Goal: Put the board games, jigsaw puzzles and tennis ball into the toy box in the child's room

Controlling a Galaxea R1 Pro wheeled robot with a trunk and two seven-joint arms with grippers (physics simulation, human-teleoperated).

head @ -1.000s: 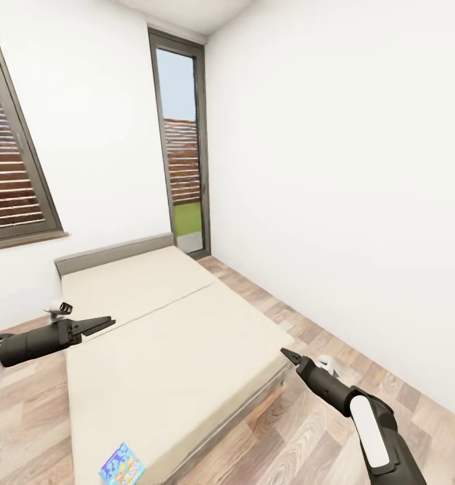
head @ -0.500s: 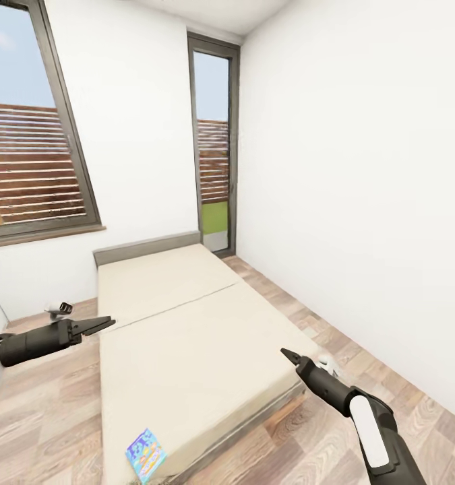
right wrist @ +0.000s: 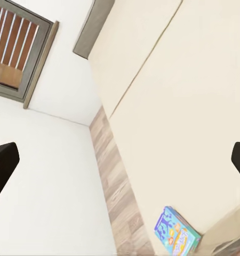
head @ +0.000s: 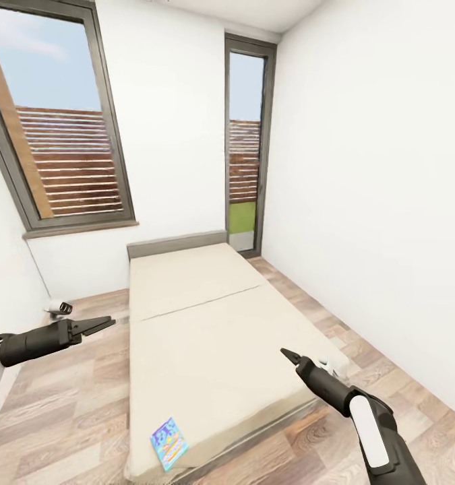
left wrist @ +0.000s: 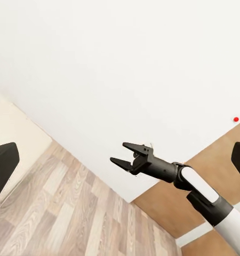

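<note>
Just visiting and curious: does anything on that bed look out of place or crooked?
One thing: a blue board game lies askew at the near corner of the otherwise bare bed, close to the mattress edge. Nothing looks spilled or damaged.

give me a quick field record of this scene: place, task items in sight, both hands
place: room with white walls, wood-plank floor, two windows
bed: beige mattress, grey headboard against the window wall
task item in sight: blue board game lying flat at the bed's near corner
left hand: open, empty, over the floor beside the bed
right hand: open, empty, above the bed's near right edge
</note>
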